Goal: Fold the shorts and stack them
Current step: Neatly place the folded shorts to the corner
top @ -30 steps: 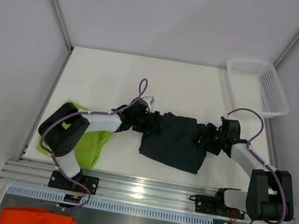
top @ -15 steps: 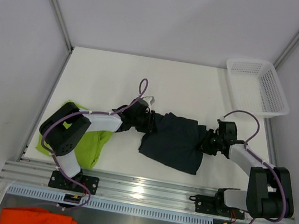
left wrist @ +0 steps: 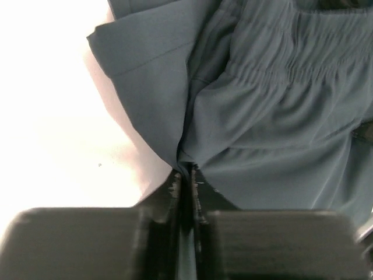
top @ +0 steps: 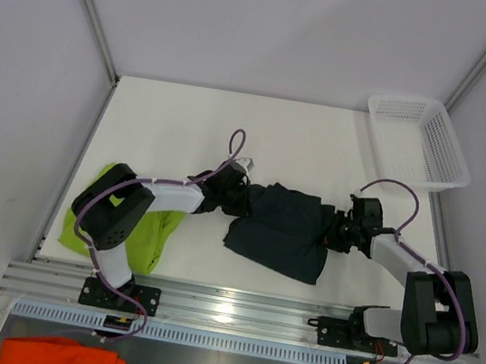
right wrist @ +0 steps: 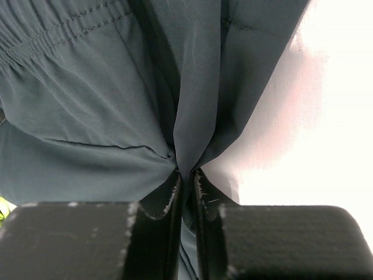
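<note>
**Pinching at both ends**

Clamped in the left gripper [left wrist: 185,175]: a gathered fold of the soft dark navy-charcoal fabric shorts [top: 281,233], fanning out just ahead of the fingertips. Clamped likewise in the right gripper [right wrist: 186,175], at the opposite edge. Spread between both claws on the white table [top: 178,127]. Behind the left claw, beside its arm: crumpled bright lime green fabric shorts [top: 152,237].

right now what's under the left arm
The lime green shorts lie beneath the left arm, showing on both sides of it. Their middle is covered by the arm, so how they are folded cannot be seen.
</note>
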Robot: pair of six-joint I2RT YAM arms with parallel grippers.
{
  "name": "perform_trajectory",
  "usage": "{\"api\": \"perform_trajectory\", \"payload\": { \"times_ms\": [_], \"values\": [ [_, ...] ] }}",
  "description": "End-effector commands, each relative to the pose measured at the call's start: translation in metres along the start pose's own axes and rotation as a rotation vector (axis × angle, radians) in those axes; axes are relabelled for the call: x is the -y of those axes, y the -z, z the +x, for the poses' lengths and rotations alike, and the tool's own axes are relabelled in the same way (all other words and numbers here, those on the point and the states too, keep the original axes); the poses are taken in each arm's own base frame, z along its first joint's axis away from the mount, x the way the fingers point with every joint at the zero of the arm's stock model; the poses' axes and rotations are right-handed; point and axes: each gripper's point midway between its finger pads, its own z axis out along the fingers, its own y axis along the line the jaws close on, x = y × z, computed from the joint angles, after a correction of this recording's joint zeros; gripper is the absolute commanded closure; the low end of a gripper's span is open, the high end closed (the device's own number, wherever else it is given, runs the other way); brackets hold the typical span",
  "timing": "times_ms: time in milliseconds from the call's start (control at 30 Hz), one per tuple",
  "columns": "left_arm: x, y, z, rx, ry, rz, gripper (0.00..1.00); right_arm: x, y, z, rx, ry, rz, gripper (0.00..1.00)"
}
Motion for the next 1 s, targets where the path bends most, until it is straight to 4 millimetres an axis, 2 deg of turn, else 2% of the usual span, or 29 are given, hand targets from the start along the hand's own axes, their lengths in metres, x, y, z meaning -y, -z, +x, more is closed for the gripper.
{"api": "perform_trajectory", "payload": {
  "times_ms": [0,100,167,300,367,433,467,500,600,667,700,733,767,867,933,967],
  "values": [
    [-0.004,-0.009,-0.007,-0.012,0.009,-0.065,1.00,-0.002,0.000,0.001,-0.002,0.009,-0.004,0.89],
    [-0.004,-0.011,-0.005,-0.025,0.007,-0.075,1.00,-0.004,0.001,0.000,0.002,0.012,-0.015,0.93],
    [0.000,-0.008,-0.010,-0.005,-0.004,-0.074,1.00,-0.008,0.003,-0.002,0.008,0.017,-0.025,0.99],
    [0.007,0.010,-0.028,0.040,-0.033,-0.096,1.00,-0.020,0.012,-0.010,0.032,0.034,-0.050,1.00],
    [0.014,0.024,-0.047,0.092,-0.050,-0.106,1.00,-0.032,0.019,-0.018,0.056,0.048,-0.068,1.00],
    [0.016,0.037,-0.052,0.097,-0.059,-0.117,1.00,-0.046,0.025,-0.021,0.072,0.070,-0.093,1.00],
    [0.023,0.043,-0.065,0.120,-0.071,-0.111,1.00,-0.056,0.030,-0.027,0.088,0.074,-0.109,1.00],
    [0.016,0.048,-0.059,0.086,-0.069,-0.147,1.00,-0.063,0.032,-0.028,0.090,0.081,-0.119,1.00],
    [0.013,0.061,-0.070,0.063,-0.061,-0.158,1.00,-0.092,0.036,-0.032,0.096,0.108,-0.161,1.00],
    [0.009,0.072,-0.079,0.082,-0.047,-0.157,1.00,-0.111,0.034,-0.026,0.083,0.138,-0.181,1.00],
    [0.005,0.075,-0.081,0.087,-0.042,-0.164,1.00,-0.122,0.036,-0.032,0.105,0.148,-0.190,1.00],
    [-0.001,0.080,-0.085,0.090,-0.027,-0.178,1.00,-0.127,0.033,-0.031,0.098,0.156,-0.190,1.00],
    [-0.002,0.084,-0.087,0.092,-0.023,-0.175,1.00,-0.141,0.035,-0.032,0.102,0.167,-0.213,1.00],
    [-0.008,0.095,-0.095,0.094,-0.017,-0.201,1.00,-0.158,0.031,-0.028,0.084,0.187,-0.238,1.00],
    [-0.006,0.108,-0.108,0.124,-0.020,-0.208,1.00,-0.174,0.034,-0.032,0.097,0.199,-0.258,1.00],
    [-0.008,0.113,-0.107,0.116,-0.019,-0.221,1.00,-0.178,0.031,-0.032,0.093,0.203,-0.256,1.00]
  ]
}}
